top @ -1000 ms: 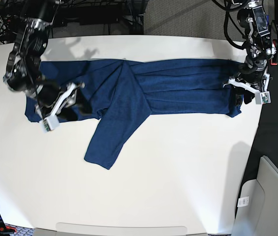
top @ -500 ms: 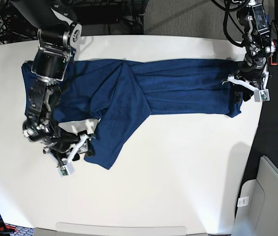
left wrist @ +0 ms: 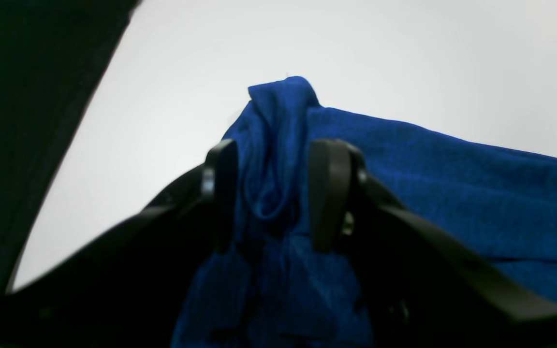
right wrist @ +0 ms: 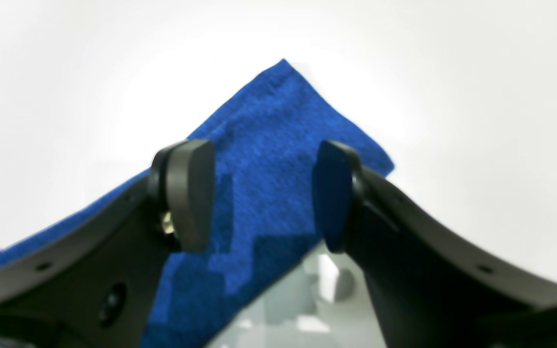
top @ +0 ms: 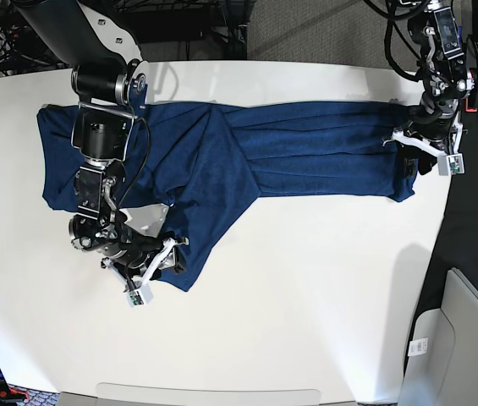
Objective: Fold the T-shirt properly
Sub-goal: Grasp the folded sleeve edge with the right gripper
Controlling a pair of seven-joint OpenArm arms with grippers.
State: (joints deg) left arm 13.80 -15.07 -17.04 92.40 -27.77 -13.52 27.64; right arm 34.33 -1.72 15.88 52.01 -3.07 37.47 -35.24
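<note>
The dark navy T-shirt (top: 306,152) lies spread across the white table (top: 306,296), with one long sleeve (top: 196,245) hanging toward the front. My left gripper (top: 416,161) sits at the shirt's right end. In the left wrist view the left gripper (left wrist: 271,193) is part open, with a bunched fold of the shirt (left wrist: 452,183) between its fingers. My right gripper (top: 164,262) is at the sleeve's end. In the right wrist view the right gripper (right wrist: 259,193) is open, with its fingers either side of the sleeve's corner (right wrist: 278,111).
The table's right edge runs close beside the left gripper, with dark floor beyond it. A grey bin (top: 454,338) stands at the lower right. Cables and stands crowd the back edge (top: 179,25).
My right arm has swung from the shirt's left part down to the end of the hanging sleeve. My left gripper has stayed at the shirt's right end.
</note>
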